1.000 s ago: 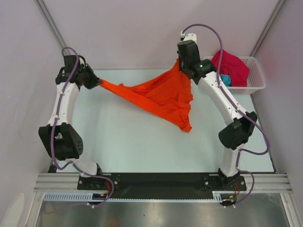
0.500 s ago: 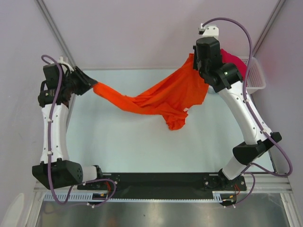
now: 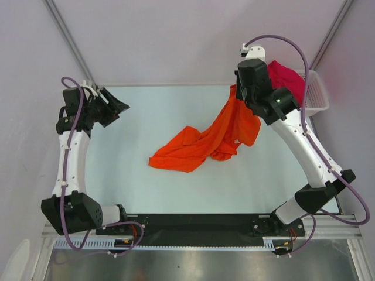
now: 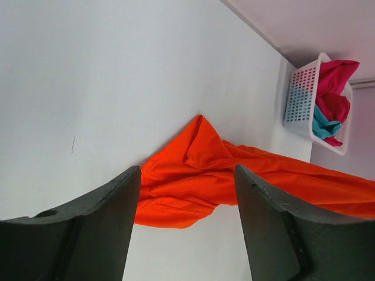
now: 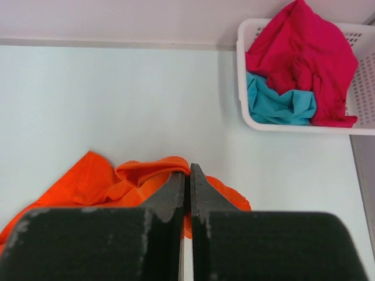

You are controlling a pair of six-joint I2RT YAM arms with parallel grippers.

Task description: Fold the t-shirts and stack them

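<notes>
Overhead, right gripper (image 5: 188, 175) pinched shut on one end of the orange t-shirt (image 3: 199, 143), holding it above the table (image 3: 146, 175), the rest trailing down crumpled mid-table, left gripper (image 3: 120, 108) wide apart and empty at far left, crimson t-shirt (image 3: 287, 79) and teal t-shirt (image 5: 278, 105) in the basket (image 3: 316, 93).

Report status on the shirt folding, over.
Left claw open, empty. Right claw shut on orange t-shirt, one end lifted, rest crumpled on table. Nothing blocking.
</notes>
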